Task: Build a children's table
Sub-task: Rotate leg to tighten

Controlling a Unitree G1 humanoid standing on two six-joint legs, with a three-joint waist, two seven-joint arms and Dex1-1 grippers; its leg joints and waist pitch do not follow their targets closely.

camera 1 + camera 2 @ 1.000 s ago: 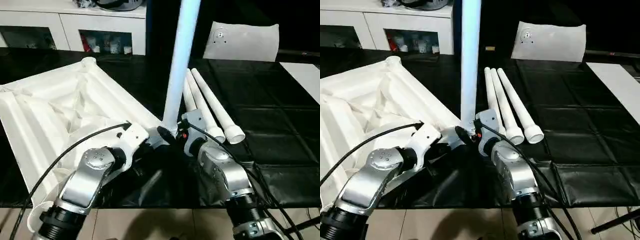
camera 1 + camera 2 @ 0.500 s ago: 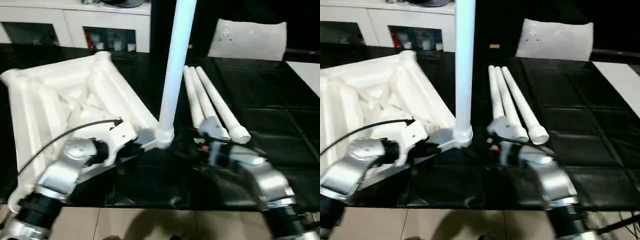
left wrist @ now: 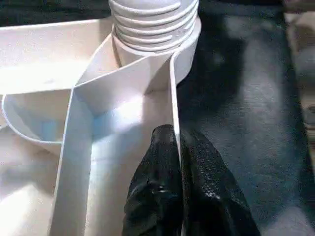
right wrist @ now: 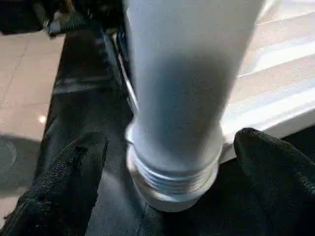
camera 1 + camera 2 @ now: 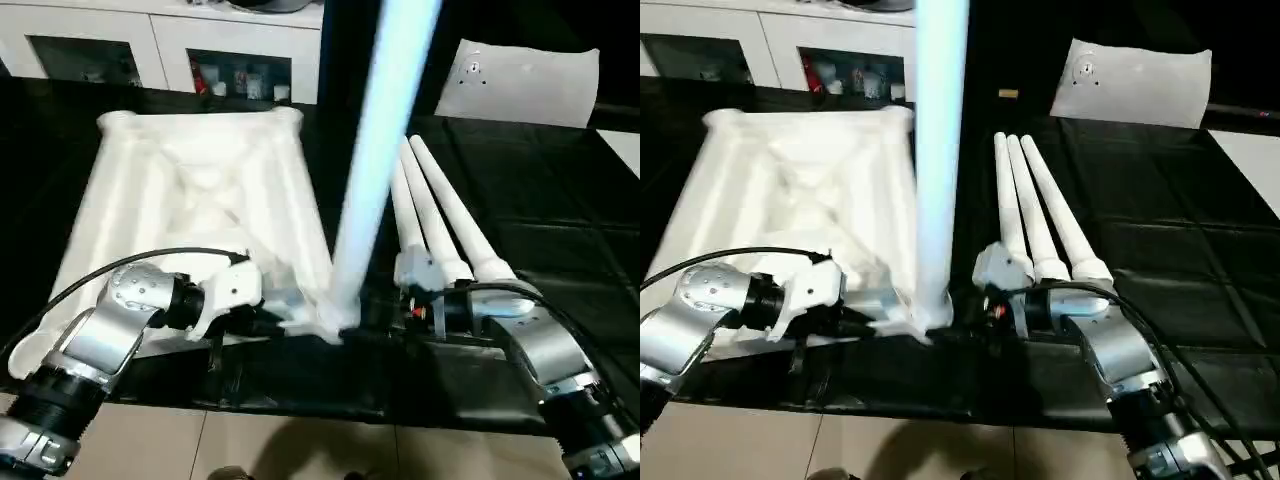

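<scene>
The white tabletop [image 5: 200, 200] lies ribbed side up on the black-covered table. One white leg [image 5: 375, 150] stands in its near right corner socket, leaning slightly right, its threaded base [image 3: 152, 24] seated in the socket. My left gripper [image 3: 176, 135] is shut on the thin rim wall of the tabletop right beside that socket. My right gripper [image 4: 172, 157] is open, with one black finger [image 4: 69, 177] on each side of the leg's base and a gap to the leg on both sides. Three more legs [image 5: 440, 220] lie side by side to the right of the tabletop.
A white flat bag [image 5: 520, 78] lies at the back right of the table. A white cabinet [image 5: 200, 40] stands behind the table. The table's near edge [image 5: 300, 405] runs just below both grippers, with floor beyond it.
The tabletop has swung round in my left gripper's hold, so its long sides now run away from me. My right gripper has let go of the upright leg but is still around its base.
</scene>
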